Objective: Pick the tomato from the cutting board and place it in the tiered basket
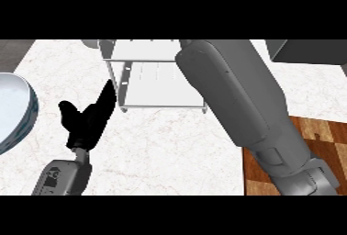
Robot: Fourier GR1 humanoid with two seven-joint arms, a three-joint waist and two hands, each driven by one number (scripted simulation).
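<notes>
Across tiered basket [163, 87], right forearm [247, 110].

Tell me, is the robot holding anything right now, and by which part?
Cannot be told: the open black left hand holds nothing, and the right hand is out of view.

Kitchen counter, seen steeply from above.

Pale marble-veined counter top [169, 151] fills most of the view. White wire tiered basket [159, 78] stands at the far side; a wooden cutting board [318, 131] lies at the right edge; the rim of a pale blue-grey bowl or basin [17, 110] shows at the left edge.
</notes>
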